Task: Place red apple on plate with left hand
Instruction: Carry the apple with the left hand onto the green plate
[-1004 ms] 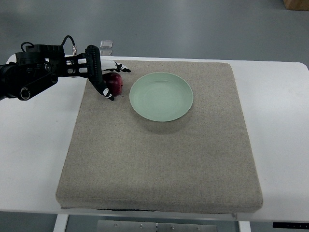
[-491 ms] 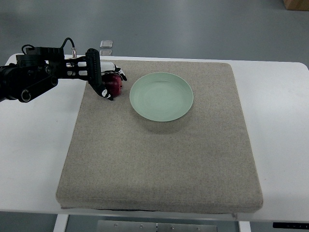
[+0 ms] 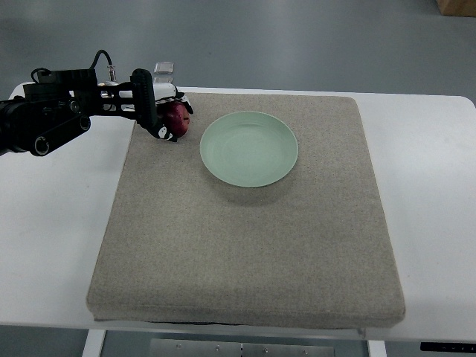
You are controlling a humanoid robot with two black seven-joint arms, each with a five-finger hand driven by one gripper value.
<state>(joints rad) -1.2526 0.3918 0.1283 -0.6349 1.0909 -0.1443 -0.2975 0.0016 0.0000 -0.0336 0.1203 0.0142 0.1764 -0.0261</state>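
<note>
The left hand, black and jointed, curls its fingers around the red apple near the far-left corner of the mat, just left of the plate and apart from its rim. The apple is dark red, round and glossy. The plate is pale green, round, shallow and smooth. The mat is a coarse beige square with soft rounded edges, covering most of the white tabletop. The mat's near half and right side lie open. A small clear box sits just beyond the hand at the tabletop's far edge.
</note>
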